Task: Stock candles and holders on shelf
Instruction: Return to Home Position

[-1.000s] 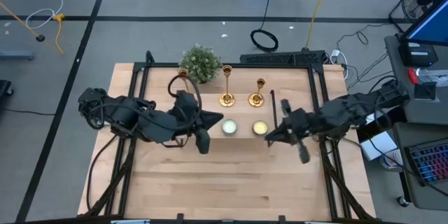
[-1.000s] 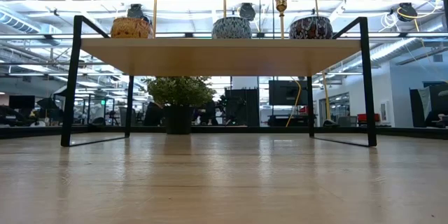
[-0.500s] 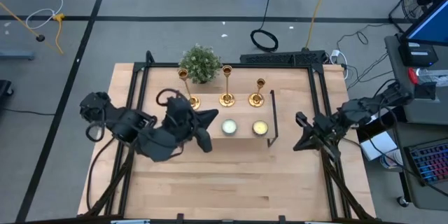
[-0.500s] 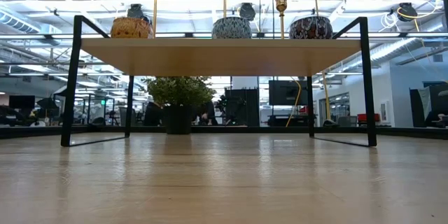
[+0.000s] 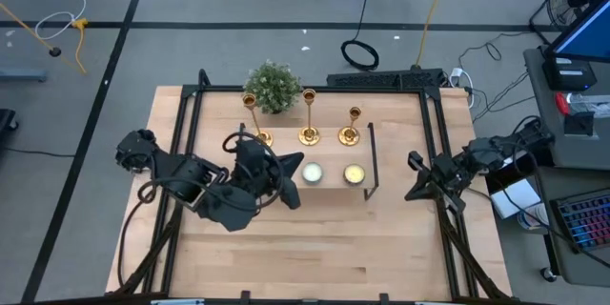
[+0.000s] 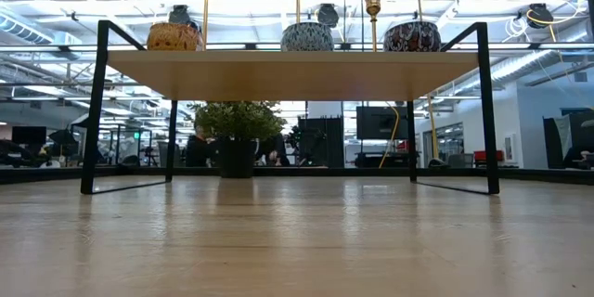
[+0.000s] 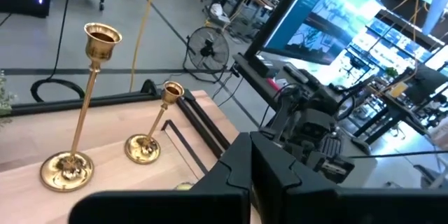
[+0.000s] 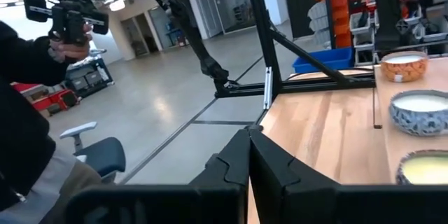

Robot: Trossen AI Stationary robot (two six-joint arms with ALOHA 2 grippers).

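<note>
1. Left arm [image 5: 191,183]: matte black; chunky rounded joint housings joined by thick links; one thin black cable loop [image 5: 232,140] at the wrist end.
2. Right arm [image 5: 481,157]: matte black, slimmer in outline; thin black cables [image 5: 527,126] arching off its rear joint.
3. Left gripper [image 7: 250,143]: two black fingers [image 7: 227,175], flat-faceted and angular, edges meeting on one straight seam.
4. Right gripper [image 8: 250,136]: matching black faceted fingers [image 8: 227,171], likewise meeting on a seam.
</note>
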